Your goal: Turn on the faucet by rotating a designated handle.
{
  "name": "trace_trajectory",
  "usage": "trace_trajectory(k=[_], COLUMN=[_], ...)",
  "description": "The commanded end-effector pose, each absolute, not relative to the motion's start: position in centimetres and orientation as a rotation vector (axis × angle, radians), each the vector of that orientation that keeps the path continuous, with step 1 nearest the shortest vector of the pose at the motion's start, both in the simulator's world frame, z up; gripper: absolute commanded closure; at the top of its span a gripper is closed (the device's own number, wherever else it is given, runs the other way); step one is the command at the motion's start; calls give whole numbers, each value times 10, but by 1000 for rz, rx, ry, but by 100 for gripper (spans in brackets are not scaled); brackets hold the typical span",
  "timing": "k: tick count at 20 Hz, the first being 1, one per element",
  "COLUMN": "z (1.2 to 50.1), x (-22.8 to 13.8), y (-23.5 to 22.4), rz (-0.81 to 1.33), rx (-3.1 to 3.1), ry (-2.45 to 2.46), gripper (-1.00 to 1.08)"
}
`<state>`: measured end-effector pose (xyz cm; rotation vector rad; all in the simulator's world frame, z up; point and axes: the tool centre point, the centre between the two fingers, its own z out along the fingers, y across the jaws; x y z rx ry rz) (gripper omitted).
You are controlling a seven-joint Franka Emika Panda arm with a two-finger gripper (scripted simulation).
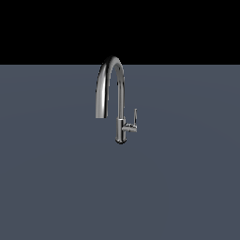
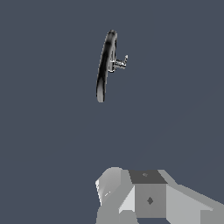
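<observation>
The faucet (image 1: 115, 101) stands on the gray tabletop (image 1: 56, 187). Its little handle (image 1: 134, 118) sticks out low on the faucet's side, away from the spout's end. It looks hard, shiny and slippery, so push near its tip. The hand (image 2: 148, 199) is far off; I cannot tell if its fingers are apart.

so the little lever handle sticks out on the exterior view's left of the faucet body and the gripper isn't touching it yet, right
Not quite: in the exterior view the handle sits on the exterior view's right of the faucet body, on a short side stub low on the body, with the thin lever pointing up. The rest holds: the wrist view shows the gripper well apart from the faucet, not touching the handle.
</observation>
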<state>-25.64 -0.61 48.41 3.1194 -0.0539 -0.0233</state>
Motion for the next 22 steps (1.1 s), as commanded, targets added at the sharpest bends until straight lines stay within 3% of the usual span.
trace_trajectory(k=[1, 12, 22], z=[484, 480, 463], x=[-256, -239, -194], y=[-6, -7, -12], rz=[-23, -83, -256], rx=[3119, 3164, 3271], ry=[-54, -132, -361], gripper=[108, 108, 108])
